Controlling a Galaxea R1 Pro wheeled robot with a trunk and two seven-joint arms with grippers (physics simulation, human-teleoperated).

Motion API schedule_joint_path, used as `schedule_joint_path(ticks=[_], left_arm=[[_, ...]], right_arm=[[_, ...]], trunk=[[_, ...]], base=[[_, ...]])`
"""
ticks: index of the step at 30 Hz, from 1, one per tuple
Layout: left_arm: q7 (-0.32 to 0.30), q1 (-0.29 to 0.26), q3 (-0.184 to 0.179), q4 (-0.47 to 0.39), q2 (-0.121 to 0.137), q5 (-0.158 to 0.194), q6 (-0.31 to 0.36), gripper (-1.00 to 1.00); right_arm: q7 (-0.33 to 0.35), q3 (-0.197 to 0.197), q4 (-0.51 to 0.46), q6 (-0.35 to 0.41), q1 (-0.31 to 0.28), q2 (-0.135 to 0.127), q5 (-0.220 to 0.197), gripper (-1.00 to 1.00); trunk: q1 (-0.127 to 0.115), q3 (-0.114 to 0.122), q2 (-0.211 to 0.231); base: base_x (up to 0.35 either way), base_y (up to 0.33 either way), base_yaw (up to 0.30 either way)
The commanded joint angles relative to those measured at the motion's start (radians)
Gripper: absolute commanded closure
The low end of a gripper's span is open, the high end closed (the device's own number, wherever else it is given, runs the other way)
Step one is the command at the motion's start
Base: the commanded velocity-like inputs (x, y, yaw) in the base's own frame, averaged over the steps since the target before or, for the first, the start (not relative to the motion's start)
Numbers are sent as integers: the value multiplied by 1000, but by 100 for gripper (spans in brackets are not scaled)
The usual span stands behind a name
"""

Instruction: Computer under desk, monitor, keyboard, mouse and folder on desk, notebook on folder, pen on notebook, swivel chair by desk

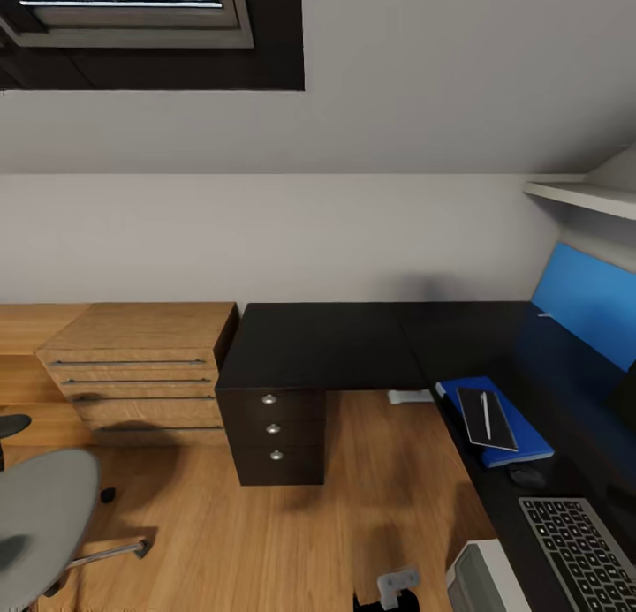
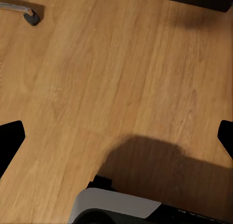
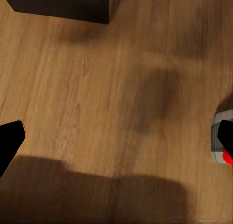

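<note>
On the black L-shaped desk (image 1: 327, 343), at the right of the head view, a blue folder (image 1: 523, 437) lies flat. A black notebook (image 1: 496, 425) rests on it, with a pen (image 1: 485, 415) on top. Nearer me on the same desk are a dark mouse (image 1: 527, 476) and then the keyboard (image 1: 579, 550). A dark edge (image 1: 625, 400) at the right border may be the monitor. The grey-white computer (image 1: 481, 581) stands on the floor beside the desk. The grey swivel chair (image 1: 40, 515) stands far left, away from the desk. My left gripper (image 2: 116, 141) and right gripper (image 3: 116, 141) hang open over bare floor.
A wooden chest of drawers (image 1: 141, 374) stands against the wall, left of the desk's black drawer unit (image 1: 272, 431). A chair caster (image 2: 30, 15) shows in the left wrist view. A white shelf (image 1: 583, 195) hangs above the desk's blue back panel (image 1: 587, 303).
</note>
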Motion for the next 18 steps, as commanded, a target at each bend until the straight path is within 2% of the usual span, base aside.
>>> schedule_joint_path(ticks=[1, 6, 11, 18], left_arm=[[1, -1, 7, -1, 0, -10, -4, -100], [-2, -1, 9, -4, 2, -9, -15, -100], [-3, 0, 10, -5, 2, -9, -21, -100], [-3, -1, 9, -3, 2, -9, -21, -100]], right_arm=[[-4, 9, 1, -7, 3, 0, -6, -100], [-2, 8, 6, -41, 14, -2, -9, -100], [-1, 9, 11, -117, 33, -1, -9, -100], [-1, 8, 13, -135, 44, -1, -9, -100]], trunk=[[-4, 2, 6], [-23, 20, 41], [-42, 42, 76], [-69, 75, 125]], base=[[0, 0, 154], [0, 0, 136], [0, 0, 87], [0, 0, 70]])
